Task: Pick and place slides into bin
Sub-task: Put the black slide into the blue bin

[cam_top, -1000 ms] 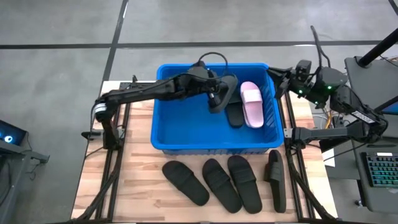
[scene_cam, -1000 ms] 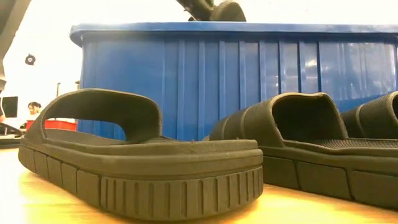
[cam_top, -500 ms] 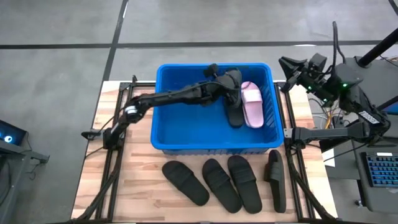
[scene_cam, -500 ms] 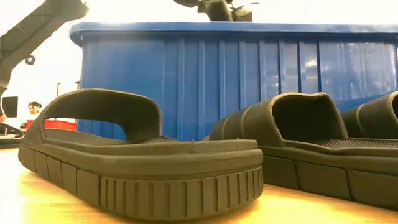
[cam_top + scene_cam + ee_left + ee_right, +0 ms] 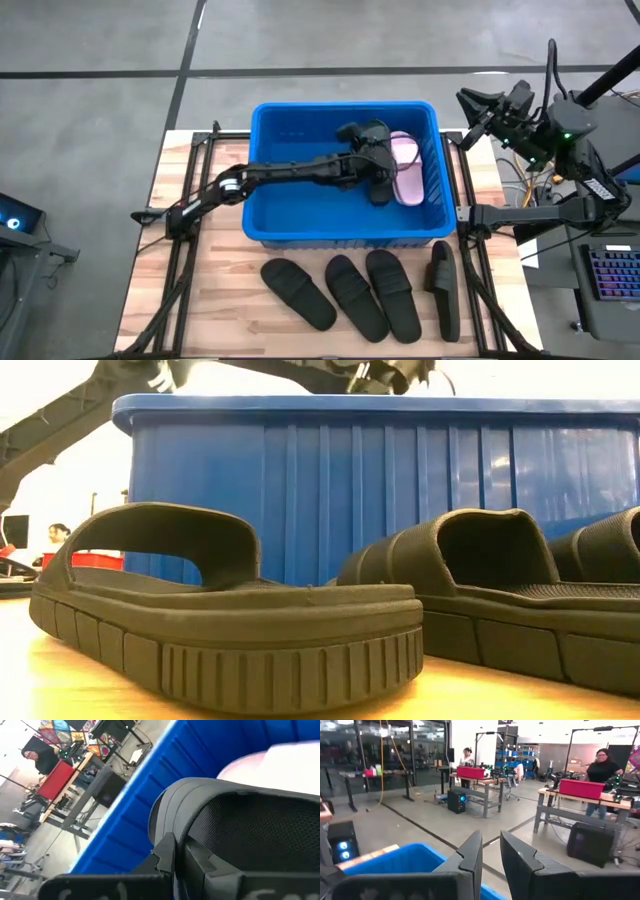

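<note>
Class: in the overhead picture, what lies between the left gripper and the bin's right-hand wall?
In the high view, a pale pink slide lies flat on the bin's floor between the left gripper, which holds a black slide, and the bin's right-hand wall.

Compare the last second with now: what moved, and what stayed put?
The left gripper, shut on a black slide, lowered it deeper into the bin, beside the pink slide. The right gripper drew up and back outside the bin. The four black slides on the table did not move.

Black slide (image 5: 600, 610) cut off at low view's right edge.
</note>
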Available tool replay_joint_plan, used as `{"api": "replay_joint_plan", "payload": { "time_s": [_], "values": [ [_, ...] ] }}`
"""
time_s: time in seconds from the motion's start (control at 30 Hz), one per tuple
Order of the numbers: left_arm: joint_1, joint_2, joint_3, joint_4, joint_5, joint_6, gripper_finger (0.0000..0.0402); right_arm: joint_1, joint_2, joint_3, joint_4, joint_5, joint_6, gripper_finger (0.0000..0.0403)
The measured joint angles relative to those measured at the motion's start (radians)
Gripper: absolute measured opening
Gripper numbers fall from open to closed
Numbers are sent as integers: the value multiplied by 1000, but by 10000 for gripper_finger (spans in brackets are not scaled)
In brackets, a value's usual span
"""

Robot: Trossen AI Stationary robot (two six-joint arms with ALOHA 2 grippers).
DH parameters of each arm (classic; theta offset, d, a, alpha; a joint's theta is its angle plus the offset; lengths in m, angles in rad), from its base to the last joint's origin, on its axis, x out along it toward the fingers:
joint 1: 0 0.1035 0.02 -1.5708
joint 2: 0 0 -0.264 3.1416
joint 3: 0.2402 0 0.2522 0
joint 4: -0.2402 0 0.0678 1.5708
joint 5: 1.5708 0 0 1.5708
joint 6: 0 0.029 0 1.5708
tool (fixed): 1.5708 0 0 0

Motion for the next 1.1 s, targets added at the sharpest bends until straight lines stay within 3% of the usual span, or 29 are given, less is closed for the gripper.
{"api": "replay_joint_plan", "payload": {
  "time_s": [0.23, 0.57, 0.77, 1.1],
  "values": [
    [-1, 31, -4, -24, -57, -1, 0, 0, -3, 0, -58, 0, -14, 61],
    [8, 28, -30, -4, -19, -129, 0, 0, -3, -1, -109, -1, -8, 59],
    [8, 28, -79, 12, 102, -138, 0, 0, -3, -1, -110, -1, -5, 60],
    [30, 28, -149, 157, 80, -138, 0, 0, -3, -1, -111, -3, -5, 54]
  ]
}}
